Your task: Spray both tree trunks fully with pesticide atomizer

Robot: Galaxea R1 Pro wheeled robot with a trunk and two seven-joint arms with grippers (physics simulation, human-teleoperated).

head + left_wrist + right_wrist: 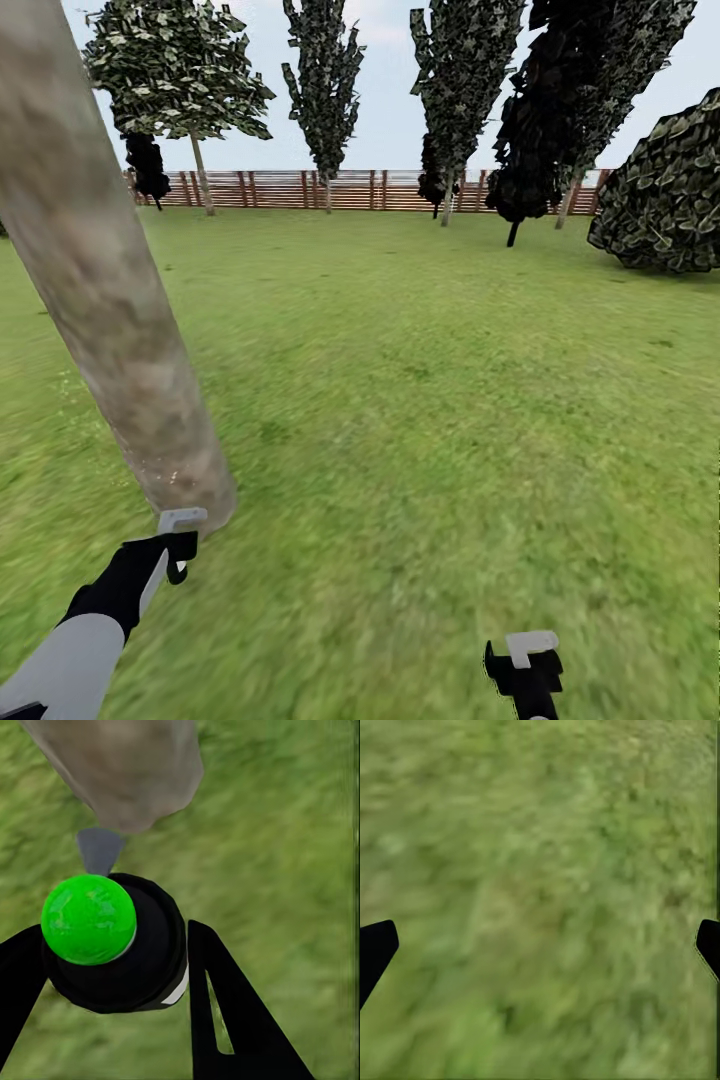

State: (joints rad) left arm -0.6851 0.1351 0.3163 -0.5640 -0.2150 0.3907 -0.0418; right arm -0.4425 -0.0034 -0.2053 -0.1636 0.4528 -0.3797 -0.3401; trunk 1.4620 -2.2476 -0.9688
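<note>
While our left gripper (112,967) clamps the pesticide atomizer (112,945) just before the near tree trunk (100,270), right gripper (540,945) wide open and empty over lawn (450,400), we judge spraying underway, needing coverage upward, then the far tree (180,70).

— What sort of place is this?
— A garden: an open green lawn (430,400) under a pale sky.
— What shows it?
— A brown slatted wooden fence (350,190) along the far edge, tall trees (180,70) before it, a leafy shrub (665,195).
</note>
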